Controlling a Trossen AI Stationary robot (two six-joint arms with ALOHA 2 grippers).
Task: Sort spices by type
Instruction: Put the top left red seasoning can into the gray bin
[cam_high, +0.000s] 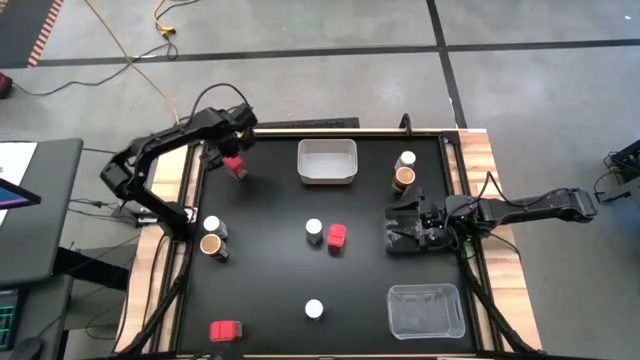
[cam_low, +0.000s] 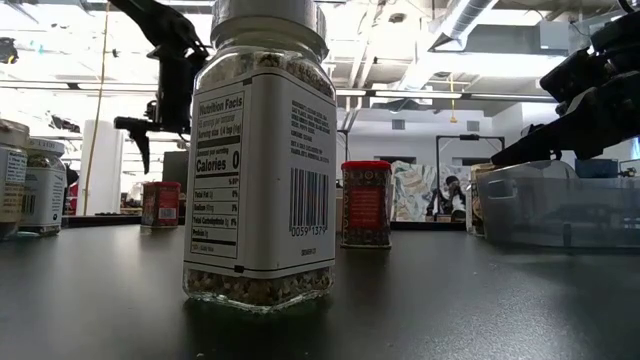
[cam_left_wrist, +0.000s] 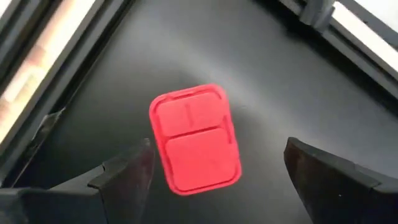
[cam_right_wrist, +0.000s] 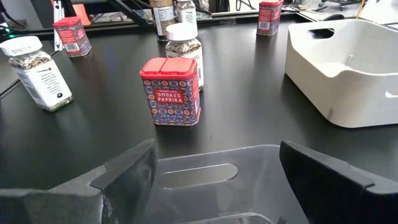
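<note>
Three red boxes are seen on the black table (cam_high: 270, 300): one (cam_high: 236, 166) at the far left part of the table, one (cam_high: 337, 236) near the middle, and one (cam_high: 225, 330) lying at the near left edge. A white-lidded jar (cam_high: 314, 230) stands just beside the middle red box, and another white-lidded jar (cam_high: 314, 309) stands alone nearer the front. At the left edge a white-lidded jar (cam_high: 212, 226) and a brown jar (cam_high: 211, 245) are placed side by side. At the far right a second such pair is found, white-lidded jar (cam_high: 407, 160) and brown jar (cam_high: 404, 177).

The left gripper (cam_high: 224, 157) is held directly above the far-left red box, its jaws spread wide, nothing gripped; in the left wrist view the box lid (cam_left_wrist: 196, 139) is seen between the fingers (cam_left_wrist: 124, 171).

The right gripper (cam_high: 398, 229) is held at the right side of the table, jaws spread and empty.

A white bin (cam_high: 327, 162) is set at the far middle, and a clear bin (cam_high: 426, 311) at the near right corner.
</note>
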